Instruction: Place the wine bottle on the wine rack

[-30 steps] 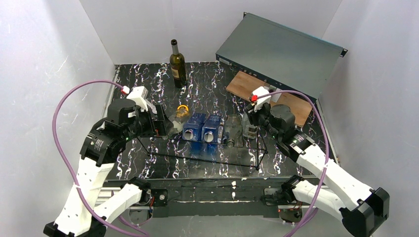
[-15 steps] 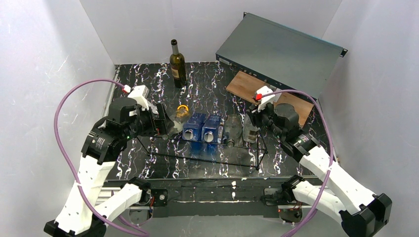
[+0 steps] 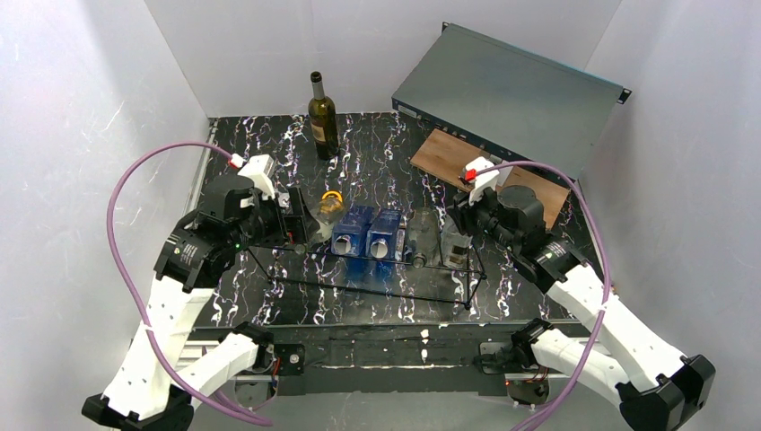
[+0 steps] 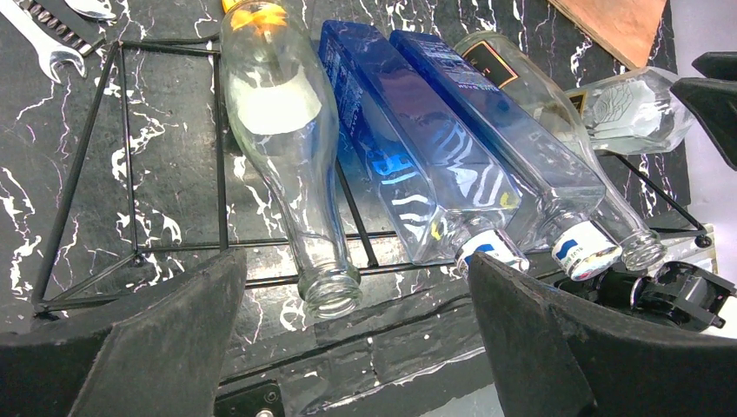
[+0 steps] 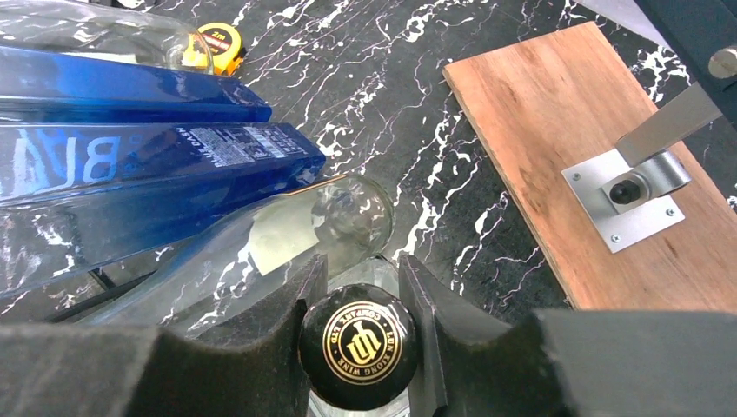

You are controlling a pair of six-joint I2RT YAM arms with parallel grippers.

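The wine rack (image 3: 377, 289), a low black wire frame, sits mid-table and also shows in the left wrist view (image 4: 129, 156). On it lie a clear bottle, two blue bottles (image 4: 408, 139) and a round clear bottle (image 5: 287, 230). My right gripper (image 3: 459, 223) is shut on the neck of a faceted clear bottle (image 3: 457, 250) with a black, gold-printed cap (image 5: 362, 346), held at the rack's right end. My left gripper (image 4: 356, 347) is open and empty by the rack's left end. A dark wine bottle (image 3: 322, 117) stands upright at the back.
A yellow tape measure (image 5: 217, 42) lies behind the rack. A wooden board (image 3: 449, 154) with a metal fitting (image 5: 634, 191) and a grey flat box (image 3: 507, 90) fill the back right. Wrenches (image 4: 48, 39) lie left of the rack.
My right gripper has moved slightly toward the near edge, holding the faceted bottle at the rack's right end. My left gripper has stayed in place, still open.
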